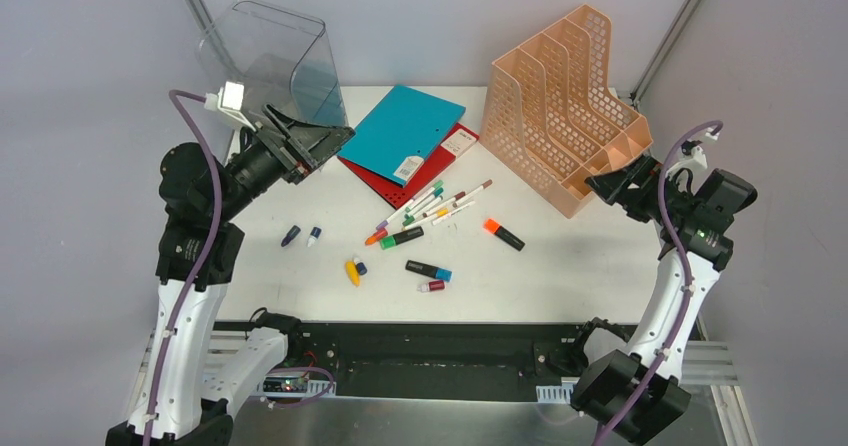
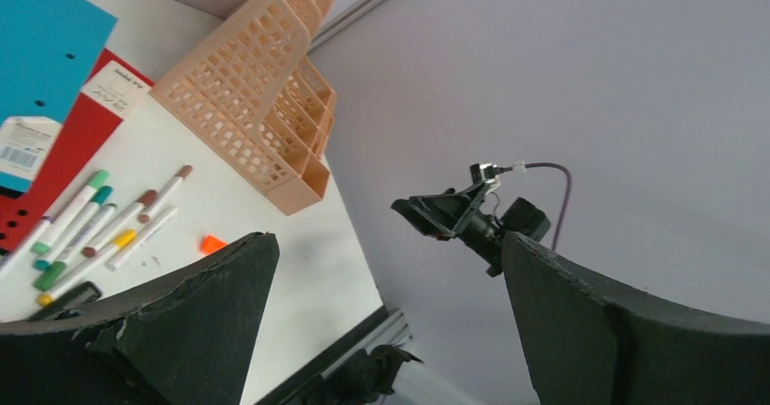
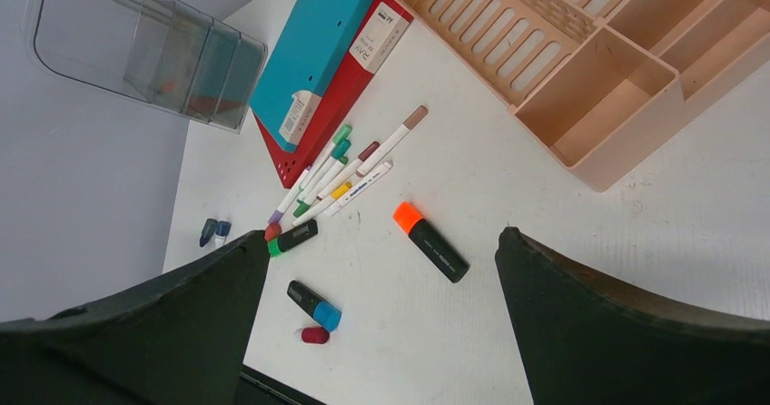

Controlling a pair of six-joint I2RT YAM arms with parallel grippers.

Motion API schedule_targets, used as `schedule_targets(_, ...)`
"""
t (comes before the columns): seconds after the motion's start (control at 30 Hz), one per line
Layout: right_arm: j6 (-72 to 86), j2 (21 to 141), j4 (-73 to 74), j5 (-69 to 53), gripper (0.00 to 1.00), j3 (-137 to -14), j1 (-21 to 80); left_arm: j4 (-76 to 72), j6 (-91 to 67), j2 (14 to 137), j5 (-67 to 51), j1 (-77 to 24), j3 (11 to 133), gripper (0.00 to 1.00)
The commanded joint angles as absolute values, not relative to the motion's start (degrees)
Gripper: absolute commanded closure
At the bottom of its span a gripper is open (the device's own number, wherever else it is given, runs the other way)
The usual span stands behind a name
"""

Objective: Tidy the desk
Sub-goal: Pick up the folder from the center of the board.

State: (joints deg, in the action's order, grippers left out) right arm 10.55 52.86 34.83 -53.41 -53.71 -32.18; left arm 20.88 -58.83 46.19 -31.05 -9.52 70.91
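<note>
Rail (image 1: 430, 351) of black and aluminium marks the near edge of the table (image 1: 580, 276), whose white top spreads from the arm bases back to the grey walls. The table looks rigid, smooth and fixed, so nothing of it should be gripped; any hold belongs on what lies upon it. Both hands hover above it with jaws spread wide and nothing between them, the left hand (image 2: 389, 239) over the left side, the right hand (image 3: 381, 234) over the right. Nearest lie a red cap (image 1: 431, 286), a blue-capped highlighter (image 1: 428, 269) and a yellow piece (image 1: 352, 272). Two small caps (image 1: 301, 235) sit further left, an orange-capped highlighter (image 1: 504, 234) further right. These seem light and apt to roll on so slick a surface, so a pinch across the middle of the barrel looks best. Beyond them a loose cluster of pens (image 1: 435, 203) lies touching the red folder (image 1: 385, 186), with the teal folder (image 1: 400, 131) on top of it. Both folders are thin and flat, so probably easier taken at an edge. Farthest back stand the peach file rack (image 1: 560, 106) and the clear bin (image 1: 270, 61).
</note>
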Motion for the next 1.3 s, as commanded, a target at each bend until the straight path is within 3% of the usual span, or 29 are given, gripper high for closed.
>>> schedule_targets(0.0, 8.17, 53.45, 35.02, -54.44, 0.00, -55.36, -31.25, 19.42, -51.96, 44.38, -27.29, -9.23, 65.32, 0.01)
schedule_targets(0.2, -2.60, 55.47, 39.10, -60.30, 0.00, -56.99, -28.61, 8.61, -40.68, 39.30, -29.58, -9.23, 49.77, 0.01)
schedule_targets(0.47, -28.90, 60.35, 56.43, -70.64, 0.00, -62.40, -23.06, 4.95, -31.99, 45.29, -38.64, -11.57, 44.49, 0.01)
schedule_targets(0.67, -48.95, 62.69, 71.40, -72.29, 0.00, -63.05, -20.86, 9.85, -24.02, 53.31, -28.80, -22.55, 45.87, 0.01)
schedule_targets(1.27, -44.46, 64.36, 66.55, -58.78, 0.00, -60.93, -15.14, 13.45, -12.38, 78.31, -4.48, -35.16, 57.79, 0.01)
